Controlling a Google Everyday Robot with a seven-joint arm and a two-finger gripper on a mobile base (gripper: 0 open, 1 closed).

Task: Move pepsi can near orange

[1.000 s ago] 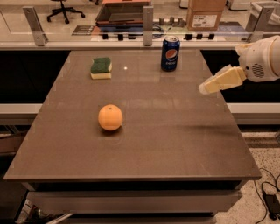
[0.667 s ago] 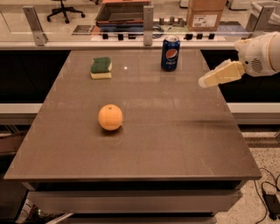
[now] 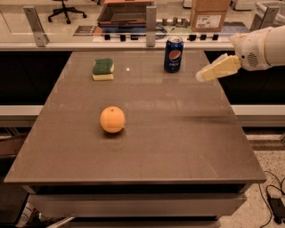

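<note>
The pepsi can (image 3: 173, 54) stands upright near the far edge of the brown table (image 3: 178, 133), right of centre. The orange (image 3: 112, 119) rests on the table left of centre, well in front of the can. My gripper (image 3: 201, 76) comes in from the right on a white arm (image 3: 260, 48), hovering above the table's right side, a short way right of and slightly nearer than the can. It holds nothing and does not touch the can.
A green-and-yellow sponge (image 3: 103, 69) lies at the far left of the table. Behind the table runs a ledge with metal posts (image 3: 150, 20), a cardboard box (image 3: 209, 13) and small dark items. Cables lie on the floor at the right.
My gripper has moved toward the far edge of the table and closer to the pepsi can. The can, orange and sponge have not moved.
</note>
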